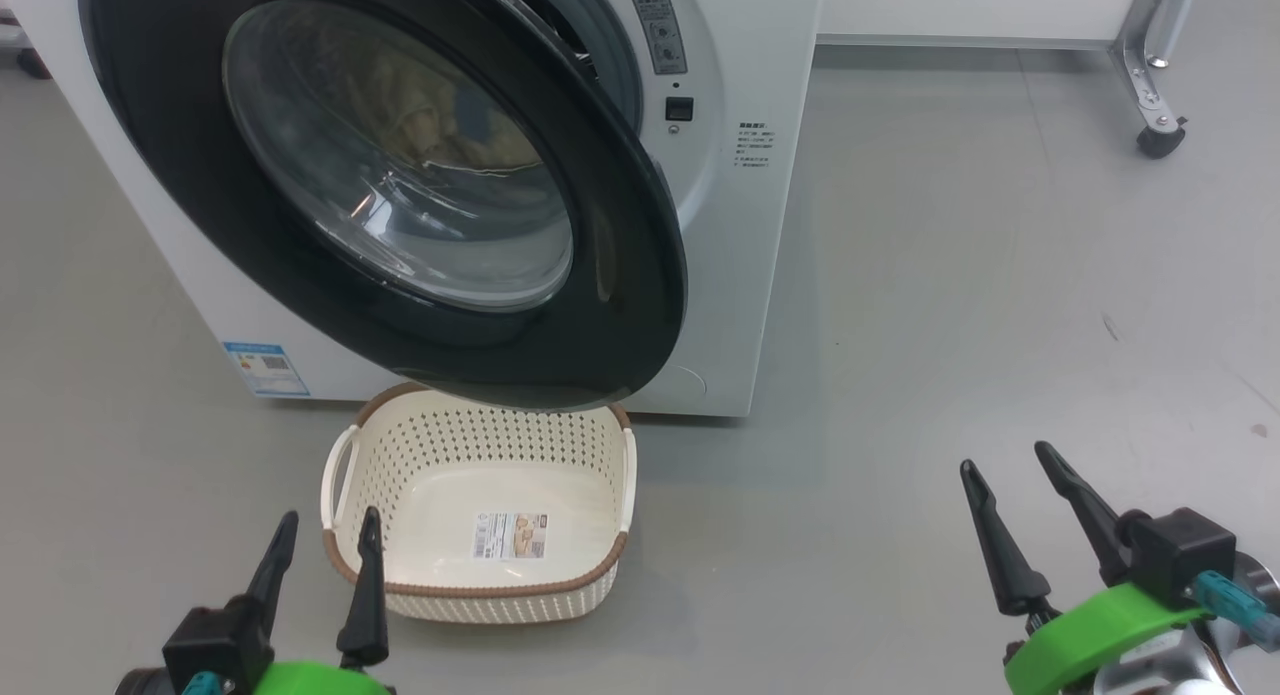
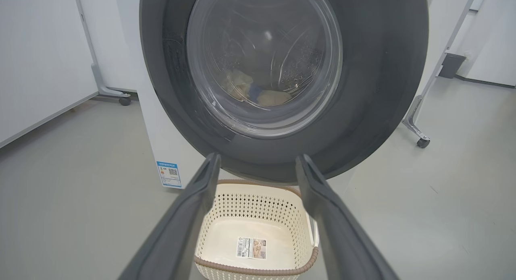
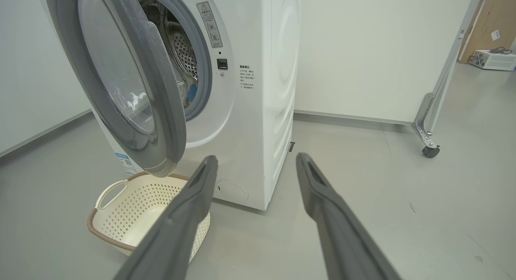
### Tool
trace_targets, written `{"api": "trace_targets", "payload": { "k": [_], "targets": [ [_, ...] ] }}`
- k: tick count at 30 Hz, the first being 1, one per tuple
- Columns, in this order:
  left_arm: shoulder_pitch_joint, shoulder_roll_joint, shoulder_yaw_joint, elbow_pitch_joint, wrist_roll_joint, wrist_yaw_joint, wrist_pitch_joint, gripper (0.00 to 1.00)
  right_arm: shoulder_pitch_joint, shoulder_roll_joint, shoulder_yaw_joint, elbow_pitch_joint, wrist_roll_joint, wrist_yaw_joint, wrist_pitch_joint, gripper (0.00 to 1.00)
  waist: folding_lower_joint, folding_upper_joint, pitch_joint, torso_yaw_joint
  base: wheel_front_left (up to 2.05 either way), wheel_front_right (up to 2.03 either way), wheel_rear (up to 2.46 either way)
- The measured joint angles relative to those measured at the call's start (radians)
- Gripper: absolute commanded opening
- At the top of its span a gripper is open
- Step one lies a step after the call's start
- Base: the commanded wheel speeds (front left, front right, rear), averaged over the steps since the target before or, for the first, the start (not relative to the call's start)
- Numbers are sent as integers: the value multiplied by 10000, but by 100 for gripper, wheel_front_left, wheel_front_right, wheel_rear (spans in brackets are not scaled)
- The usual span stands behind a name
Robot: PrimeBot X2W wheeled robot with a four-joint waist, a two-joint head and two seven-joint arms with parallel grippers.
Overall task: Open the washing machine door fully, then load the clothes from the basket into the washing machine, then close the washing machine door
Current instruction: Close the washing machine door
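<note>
Grey smooth floor (image 1: 950, 275) runs out to white wall panels, one on a castor (image 1: 1160, 140) at 2 o'clock in the head view. At 11 o'clock stands the washing machine (image 1: 740, 275), with a blue label sticker (image 1: 265, 368) low on its front. The washing machine door (image 1: 620, 275) stands partly open, its free edge swung clear of the front. Through that gap the right wrist view shows the grey gasket (image 3: 201, 70) and the perforated drum (image 3: 183, 50). The clothes (image 1: 420, 125) lie inside the drum, seen through the door glass. At 6 o'clock of the door, partly under its lower rim, the basket (image 1: 480, 590) sits on the floor, with a label sticker (image 1: 511, 535) on its bare bottom. The left gripper (image 1: 331, 515) hovers at 7 o'clock, just beside the basket's near corner, fingers spread wide and holding nothing. The right gripper (image 1: 1003, 455) hangs at 4 o'clock, well apart from the basket, equally wide and unladen.
</note>
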Motion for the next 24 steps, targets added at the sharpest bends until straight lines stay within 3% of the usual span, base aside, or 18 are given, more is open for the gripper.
{"api": "trace_targets", "payload": {
  "k": [23, 24],
  "targets": [
    [-230, -40, -257, 176, -2, 0, -38, 100, -12, 6, 84, 17, -25, 0, 31, 100, 1, 0, 99, 125, 0, 0, 0],
    [-244, -42, -267, 178, -2, 2, -38, 100, -20, 6, 94, 19, -29, 0, 31, 85, 0, 0, 110, 136, 0, 0, 0]
  ]
}}
